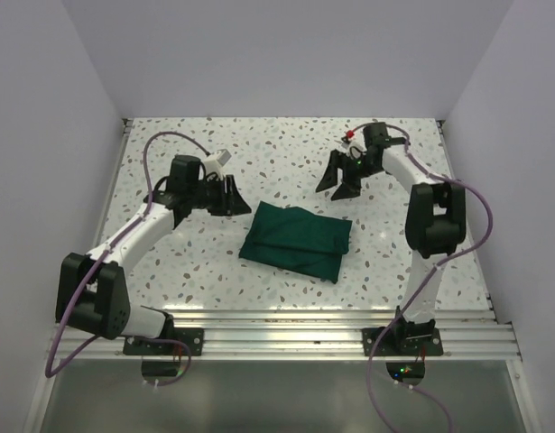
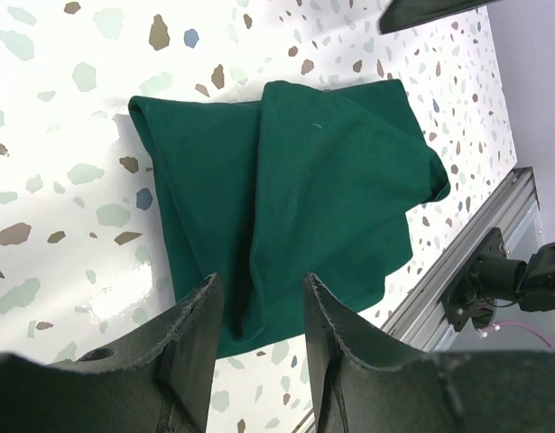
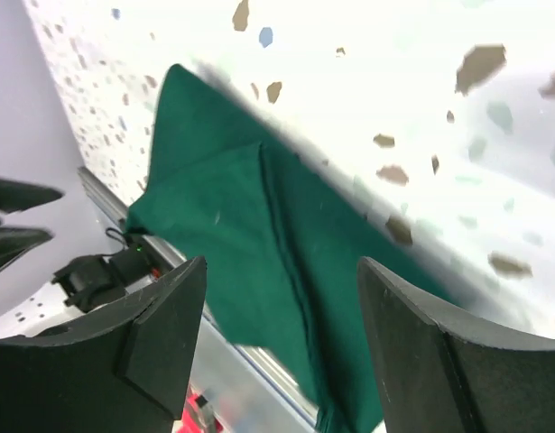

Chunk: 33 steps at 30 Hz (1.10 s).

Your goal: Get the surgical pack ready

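Observation:
A dark green cloth drape (image 1: 297,242) lies folded into a flat bundle in the middle of the table. It also shows in the left wrist view (image 2: 295,198) and the right wrist view (image 3: 259,262). My left gripper (image 1: 230,196) is open and empty, just left of the bundle's far corner; its fingers (image 2: 196,334) frame the cloth without touching it. My right gripper (image 1: 342,179) is open and empty, above the table behind the bundle's right end; the jaws stand wide apart. No tray, scissors, forceps or gauze show; they are hidden or out of view.
The speckled white table (image 1: 286,144) has walls on three sides. A metal rail (image 1: 286,329) runs along the near edge, holding both arm bases.

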Available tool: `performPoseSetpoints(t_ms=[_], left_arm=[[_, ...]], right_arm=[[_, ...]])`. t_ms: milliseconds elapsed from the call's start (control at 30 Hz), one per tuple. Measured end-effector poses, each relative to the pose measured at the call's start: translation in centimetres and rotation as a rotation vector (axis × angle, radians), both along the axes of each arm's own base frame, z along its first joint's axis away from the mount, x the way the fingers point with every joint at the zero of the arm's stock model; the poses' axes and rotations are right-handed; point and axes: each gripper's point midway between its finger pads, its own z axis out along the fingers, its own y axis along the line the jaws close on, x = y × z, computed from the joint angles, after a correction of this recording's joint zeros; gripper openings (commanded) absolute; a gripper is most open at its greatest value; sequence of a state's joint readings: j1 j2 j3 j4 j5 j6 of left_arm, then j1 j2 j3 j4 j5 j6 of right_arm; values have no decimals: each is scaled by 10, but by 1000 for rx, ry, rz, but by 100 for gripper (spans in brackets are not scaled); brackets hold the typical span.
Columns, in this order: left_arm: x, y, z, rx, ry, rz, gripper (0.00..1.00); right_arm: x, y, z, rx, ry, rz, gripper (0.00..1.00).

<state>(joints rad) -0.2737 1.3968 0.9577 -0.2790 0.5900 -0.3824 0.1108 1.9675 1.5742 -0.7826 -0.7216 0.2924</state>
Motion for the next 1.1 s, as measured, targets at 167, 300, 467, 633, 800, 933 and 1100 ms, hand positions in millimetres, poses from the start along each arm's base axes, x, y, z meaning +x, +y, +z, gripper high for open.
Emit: performPoseSetpoints(t_ms=[167, 300, 467, 633, 800, 933, 1100], left_arm=[[0, 5, -4, 2, 10, 14, 43], [-6, 10, -10, 2, 27, 24, 43], [-13, 14, -17, -7, 57, 37, 43], [-15, 16, -19, -14, 69, 39, 42], [-17, 15, -19, -22, 74, 37, 42], [-19, 17, -23, -26, 86, 39, 42], [-21, 19, -24, -31, 94, 41, 41]], right_arm=[[-2, 28, -47, -23, 93, 83, 68], [-14, 44, -56, -26, 123, 129, 65], [-19, 52, -56, -21, 120, 157, 62], [-27, 60, -57, -3, 129, 181, 57], [-31, 64, -58, 8, 137, 191, 51], [-32, 66, -53, 25, 132, 197, 47], [-35, 69, -37, 55, 114, 204, 33]])
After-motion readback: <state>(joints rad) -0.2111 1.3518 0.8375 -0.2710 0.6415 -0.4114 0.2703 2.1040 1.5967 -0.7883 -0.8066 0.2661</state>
